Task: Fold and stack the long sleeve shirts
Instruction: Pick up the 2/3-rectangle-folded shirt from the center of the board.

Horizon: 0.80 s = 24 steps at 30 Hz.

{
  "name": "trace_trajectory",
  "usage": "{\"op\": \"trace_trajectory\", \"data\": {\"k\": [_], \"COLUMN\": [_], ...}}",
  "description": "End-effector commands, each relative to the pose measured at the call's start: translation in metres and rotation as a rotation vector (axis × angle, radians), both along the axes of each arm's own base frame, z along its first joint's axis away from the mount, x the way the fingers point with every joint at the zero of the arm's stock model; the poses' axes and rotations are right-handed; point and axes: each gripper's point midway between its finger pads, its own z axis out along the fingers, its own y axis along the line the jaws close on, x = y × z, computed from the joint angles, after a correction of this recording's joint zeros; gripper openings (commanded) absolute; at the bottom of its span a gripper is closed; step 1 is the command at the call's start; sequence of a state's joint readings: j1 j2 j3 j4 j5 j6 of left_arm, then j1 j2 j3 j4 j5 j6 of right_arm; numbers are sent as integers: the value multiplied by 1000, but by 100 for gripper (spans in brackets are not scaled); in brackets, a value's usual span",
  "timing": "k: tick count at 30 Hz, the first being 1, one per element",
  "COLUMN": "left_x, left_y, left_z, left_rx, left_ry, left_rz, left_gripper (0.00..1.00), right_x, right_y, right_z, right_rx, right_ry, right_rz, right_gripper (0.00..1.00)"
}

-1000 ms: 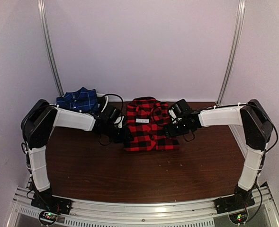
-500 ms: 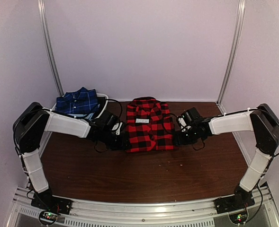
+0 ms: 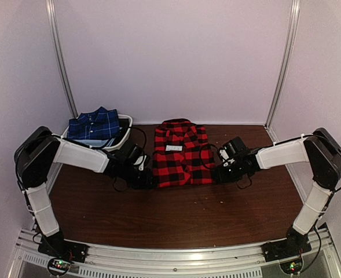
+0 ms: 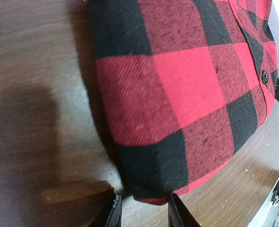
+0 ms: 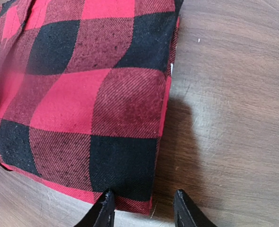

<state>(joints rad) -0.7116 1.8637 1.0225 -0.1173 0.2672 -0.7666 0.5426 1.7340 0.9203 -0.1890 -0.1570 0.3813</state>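
Observation:
The red-and-black checked shirt (image 3: 180, 153) lies folded, collar to the back, in the middle of the table. My left gripper (image 3: 149, 181) sits low at its near left corner. In the left wrist view the left gripper (image 4: 144, 213) is open, with the shirt's corner (image 4: 151, 187) just ahead between the fingertips. My right gripper (image 3: 216, 175) sits at the near right corner. It is open in the right wrist view (image 5: 144, 210), its left finger (image 5: 104, 211) touching the shirt's hem (image 5: 125, 175). The navy shirt (image 3: 95, 124) lies folded at the back left.
The navy shirt rests in a white tray (image 3: 124, 132) against the back wall. A small white label (image 3: 173, 148) shows on the red shirt. Dark wood table (image 3: 176, 214) extends toward the arm bases. Cables hang from both wrists.
Both grippers have slid along the red shirt's sides toward me and now sit low at its near corners. The shirt lies flatter and squarer than before.

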Motion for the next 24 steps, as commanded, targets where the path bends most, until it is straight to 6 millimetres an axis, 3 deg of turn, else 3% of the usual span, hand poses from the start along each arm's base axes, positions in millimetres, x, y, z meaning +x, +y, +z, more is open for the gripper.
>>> {"op": "trace_trajectory", "data": {"k": [1, 16, 19, 24], "left_x": [-3, 3, 9, 15], "left_y": [8, -5, -9, -16], "left_z": [11, 1, 2, 5], "left_rx": [-3, -50, -57, -62], "left_ry": [-28, -18, -27, -29], "left_rz": [28, 24, 24, 20], "left_gripper": [36, 38, 32, 8], "right_x": [2, -4, -4, -4], "right_y": [4, 11, 12, 10], "right_z": [3, -6, -4, -1], "right_rx": [41, 77, 82, 82], "right_ry": [-7, 29, 26, 19], "right_rz": [-3, 8, 8, -1], "right_gripper": [43, 30, 27, 22]}}
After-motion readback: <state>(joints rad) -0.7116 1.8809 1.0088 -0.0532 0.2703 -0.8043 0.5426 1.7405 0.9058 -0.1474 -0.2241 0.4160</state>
